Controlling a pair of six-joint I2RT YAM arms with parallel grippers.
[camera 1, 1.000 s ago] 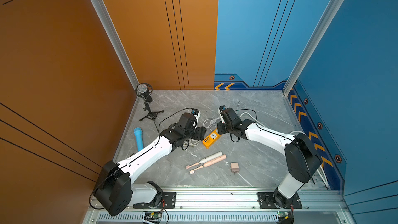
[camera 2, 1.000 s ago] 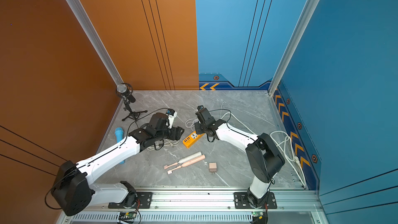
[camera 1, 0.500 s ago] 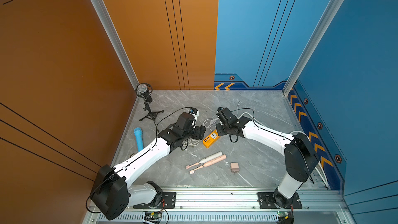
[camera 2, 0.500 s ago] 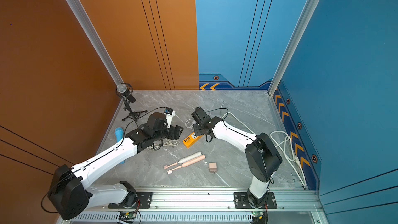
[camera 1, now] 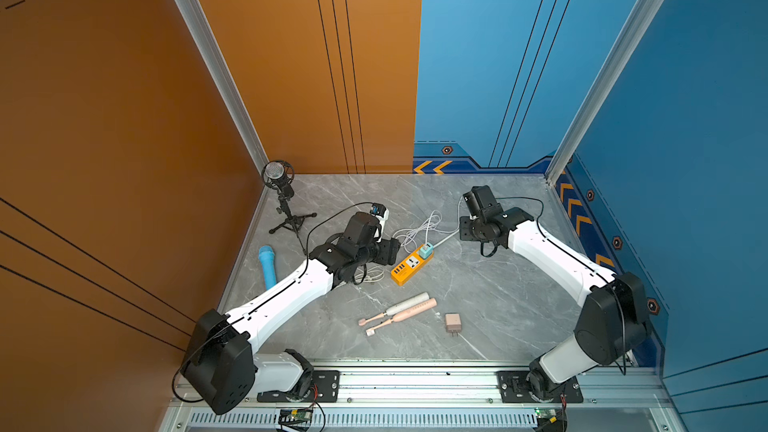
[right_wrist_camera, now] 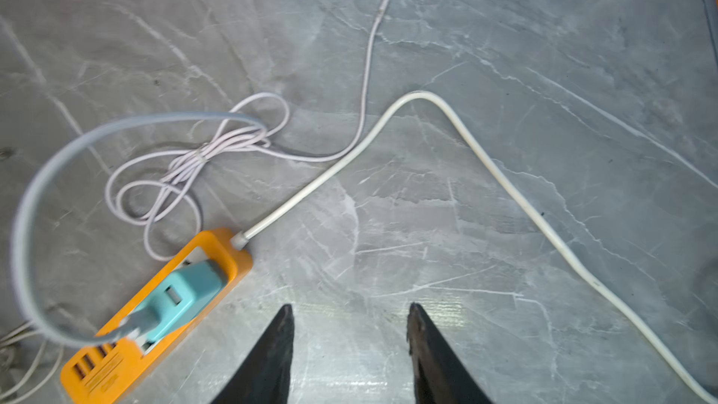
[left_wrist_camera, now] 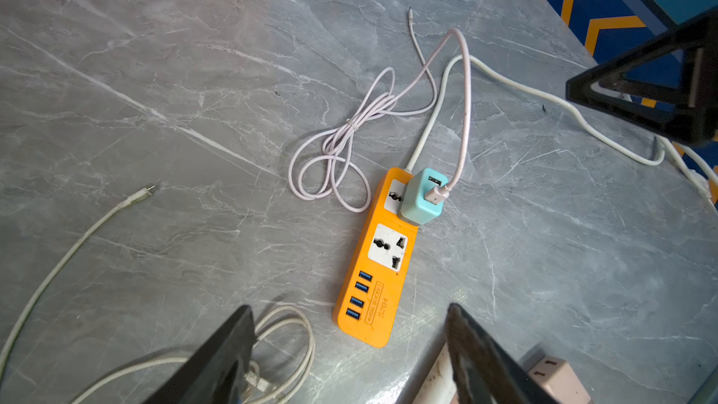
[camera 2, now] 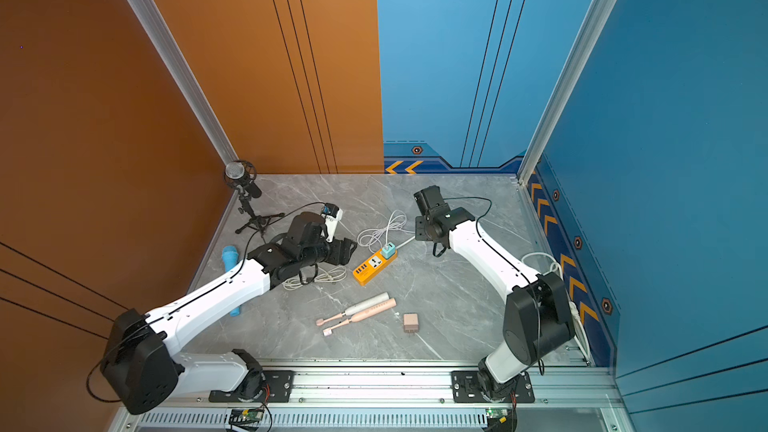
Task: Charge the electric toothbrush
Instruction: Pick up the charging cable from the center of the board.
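Right gripper point(right_wrist_camera: 350, 305) shows best from its own wrist camera. Its two black fingers stand apart with only bare grey marble table point(right_wrist_camera: 505, 188) between them, so it is open and holds nothing. Near it lies the long orange plastic power strip point(right_wrist_camera: 229, 262), with a small teal block charger point(right_wrist_camera: 182, 293) plugged in. A thin pale pink cable point(right_wrist_camera: 186, 157) runs from the charger, lies in loops, and ends in a small loose tip point(right_wrist_camera: 384, 0), well apart from the fingers. A thick white power cord point(right_wrist_camera: 427, 99) passes close to that thin cable.

From the left wrist camera, the left gripper point(left_wrist_camera: 348, 307) is wide open and empty too, just over the strip's end with the blue ports.

In both top views, the two electric toothbrushes, one with a white handle point(camera 1: 409, 302) and one with a pink handle point(camera 1: 413, 311), lie flat side by side. They are at 6 o'clock from the strip, well apart from both grippers. The right gripper is at 2 o'clock from the strip, and the loops are at 12 o'clock.

The step in hand looks like fetching the loose tip. To do it well, the right gripper should come down right over the tip and pinch the hard end, not the soft cord. It should stay off the thick cord and lift slowly, so the loops do not tug the charger out.
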